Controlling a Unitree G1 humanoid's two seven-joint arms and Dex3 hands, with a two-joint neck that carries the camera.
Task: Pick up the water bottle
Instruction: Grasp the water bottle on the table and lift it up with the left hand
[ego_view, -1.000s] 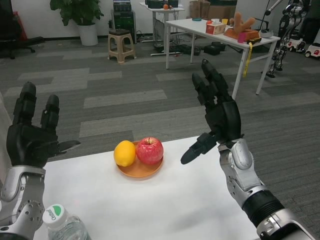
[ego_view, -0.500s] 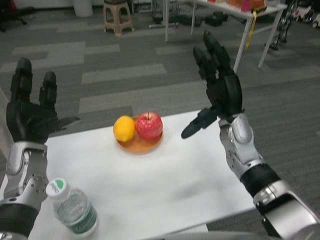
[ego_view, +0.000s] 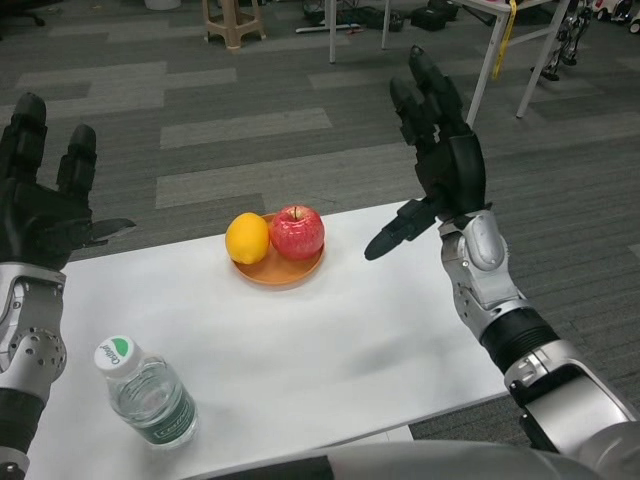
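Two raised hands, both spread and holding nothing: left hand (ego_view: 45, 205) above and behind bottle (ego_view: 148, 393), right hand (ego_view: 437, 175) well off to bottle's right, beyond plate (ego_view: 279, 269). Bottle upright on table (ego_view: 330, 350), untouched, now fully in frame after camera dipped; things unmoved. Lemon (ego_view: 247, 238) and apple (ego_view: 298, 232) on plate, behind bottle and to its right.
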